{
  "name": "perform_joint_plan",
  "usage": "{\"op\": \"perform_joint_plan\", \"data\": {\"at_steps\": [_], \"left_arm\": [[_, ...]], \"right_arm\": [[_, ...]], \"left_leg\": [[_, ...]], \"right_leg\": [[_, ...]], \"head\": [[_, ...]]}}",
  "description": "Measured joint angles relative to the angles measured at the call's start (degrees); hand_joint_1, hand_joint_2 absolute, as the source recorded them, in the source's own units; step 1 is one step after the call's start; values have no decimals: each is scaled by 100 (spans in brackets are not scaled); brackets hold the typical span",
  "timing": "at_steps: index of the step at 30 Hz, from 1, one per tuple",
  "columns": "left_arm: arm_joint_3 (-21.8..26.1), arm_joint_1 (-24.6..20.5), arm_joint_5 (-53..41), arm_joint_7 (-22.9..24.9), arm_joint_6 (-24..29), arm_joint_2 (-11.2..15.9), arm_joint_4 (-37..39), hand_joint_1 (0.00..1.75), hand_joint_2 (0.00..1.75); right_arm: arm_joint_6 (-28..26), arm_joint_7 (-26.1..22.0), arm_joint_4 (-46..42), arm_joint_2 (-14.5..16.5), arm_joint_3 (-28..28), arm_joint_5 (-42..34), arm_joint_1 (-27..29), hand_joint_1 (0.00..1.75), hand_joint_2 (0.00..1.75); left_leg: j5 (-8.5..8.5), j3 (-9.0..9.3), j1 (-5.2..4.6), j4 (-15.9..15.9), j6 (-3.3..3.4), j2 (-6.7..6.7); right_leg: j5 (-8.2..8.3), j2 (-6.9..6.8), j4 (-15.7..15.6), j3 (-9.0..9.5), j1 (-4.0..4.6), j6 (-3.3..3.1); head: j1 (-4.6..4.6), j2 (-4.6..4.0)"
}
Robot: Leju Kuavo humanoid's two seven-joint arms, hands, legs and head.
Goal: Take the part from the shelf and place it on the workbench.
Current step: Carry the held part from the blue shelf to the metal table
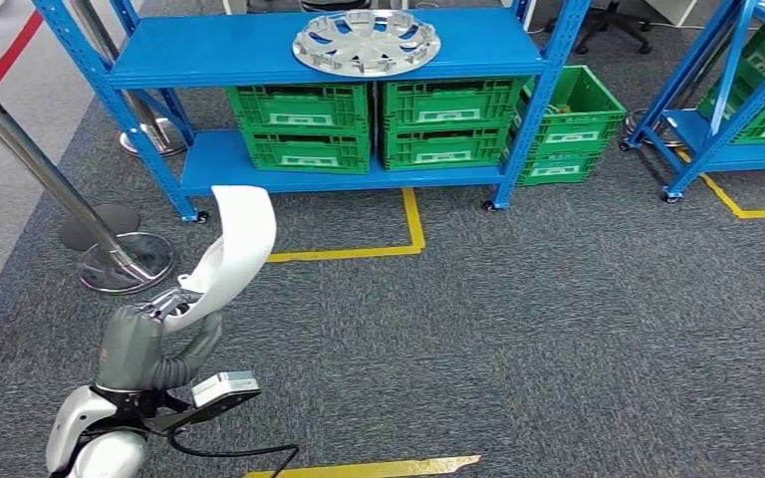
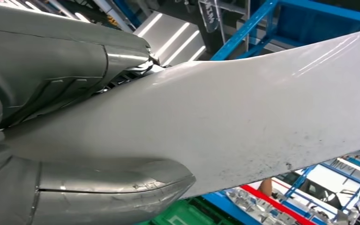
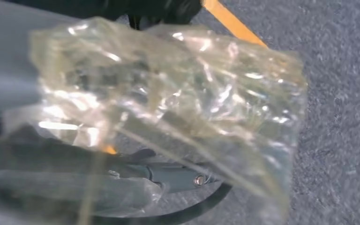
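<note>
The left robot hand [image 1: 149,334] grips a curved white part [image 1: 234,249] at seven o'clock in the head view, well clear of the blue shelf [image 1: 259,55]; carrying should stay steady, grip firm; the right robot hand's state cannot be told behind crinkled plastic [image 3: 178,93].

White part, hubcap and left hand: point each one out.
white part [image 1: 244,234], head view, middle of its curved panel
hubcap [image 1: 366,42], head view, centre of the silver disc
left hand [image 1: 144,344], head view, grey back of the hand
</note>
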Motion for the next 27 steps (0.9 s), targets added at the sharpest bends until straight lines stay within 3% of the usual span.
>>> {"op": "perform_joint_plan", "data": {"at_steps": [2, 4, 7, 9, 11, 13, 14, 15, 16, 18, 19, 20, 22, 23, 25, 27], "left_arm": [[0, -4, -14, -4, 0, 3, 0, 175, 175], [-2, -5, -23, -7, 0, 5, 0, 175, 175], [-5, -9, -22, -9, 0, 18, -1, 175, 175], [-8, -13, -21, -10, -1, 26, -4, 175, 175], [-13, -25, -16, -11, -2, 26, -5, 175, 175], [-18, -33, -10, -11, -11, 27, 1, 175, 175], [-21, -31, -8, -10, -19, 27, 5, 175, 175], [-24, -28, -8, -10, -27, 27, 12, 175, 175], [-26, -26, -7, -10, -32, 28, 18, 175, 175], [-26, -27, -3, -10, -38, 28, 27, 175, 175], [-25, -27, -2, -10, -40, 30, 28, 175, 175], [-25, -26, -2, -10, -41, 32, 28, 175, 175], [-30, -18, 0, -11, -43, 35, 28, 175, 175], [-33, -16, 2, -11, -44, 36, 28, 175, 175], [-36, -14, 8, -8, -50, 38, 30, 175, 175], [-34, -16, 20, -2, -64, 42, 32, 175, 175]], "right_arm": [[36, -2, 0, 1, -16, 19, -13, 0, 0], [48, -3, 0, 1, -23, 37, -4, 0, 0], [72, -4, 0, 9, -38, 58, 3, 0, 0], [86, -9, -2, 11, -51, 67, -10, 0, 0], [97, -11, -3, 10, -60, 74, -15, 0, 0], [110, -10, -2, 10, -64, 90, -11, 0, 0], [114, -9, -1, 10, -68, 99, -6, 0, 0], [117, -9, -1, 7, -76, 107, -2, 0, 0], [118, -9, -2, 1, -87, 112, 2, 0, 0], [120, -9, -2, -11, -108, 119, -5, 0, 0], [126, -10, 1, 4, -113, 122, -14, 0, 0], [132, -10, -4, 12, -116, 125, -27, 0, 0], [140, -12, -12, 29, -131, 133, -33, 0, 0], [139, -11, -19, 19, -142, 139, -29, 0, 0], [136, -11, -21, 15, -158, 162, -17, 0, 0], [136, -16, -22, 11, -164, 192, -14, 0, 0]], "left_leg": [[3, -38, -29, 43, -30, 1], [23, -77, -45, 68, 34, -1], [83, -88, -67, 34, 105, -16], [237, 41, -40, -262, 158, 8], [399, 178, 29, -587, 182, 60], [442, 177, 79, -652, 118, 103], [441, 154, 110, -637, 67, 128], [431, 130, 149, -608, 5, 158], [411, 101, 202, -554, -67, 190], [315, 16, 321, -337, -253, 265], [238, -44, 363, -182, -349, 295], [169, -98, 381, -45, -429, 320], [101, -150, 380, 107, -519, 349], [104, -150, 385, 121, -534, 367], [-31, -188, 414, 267, -531, 323], [-461, -397, 392, 841, -477, 172]], "right_leg": [[72, 5, -426, 227, -2, -41], [82, 7, -453, 230, 1, -82], [156, -4, -511, 224, -30, -60], [183, 0, -571, 235, -25, -40], [4, 12, -325, 98, -8, -26], [-329, 21, 334, -256, -48, 44], [-428, 18, 638, -422, -88, 98], [-424, 10, 776, -506, -134, 161], [-309, -8, 695, -479, -184, 234], [22, -113, 104, -190, -277, 405], [111, -167, -128, -88, -307, 443], [122, -192, -211, -48, -322, 409], [56, -145, -81, -140, -321, 230], [42, -98, -18, -168, -313, 148], [57, -18, 19, -204, -280, 56], [93, 69, 14, -237, -237, -22]], "head": [[-7, 0], [-14, 0], [-16, 0], [-22, 0], [0, -1], [18, -1], [15, 0], [14, 0], [13, 0], [19, 0], [37, 0], [46, 0], [22, 0], [-6, 0], [-55, 0], [-93, 0]]}}
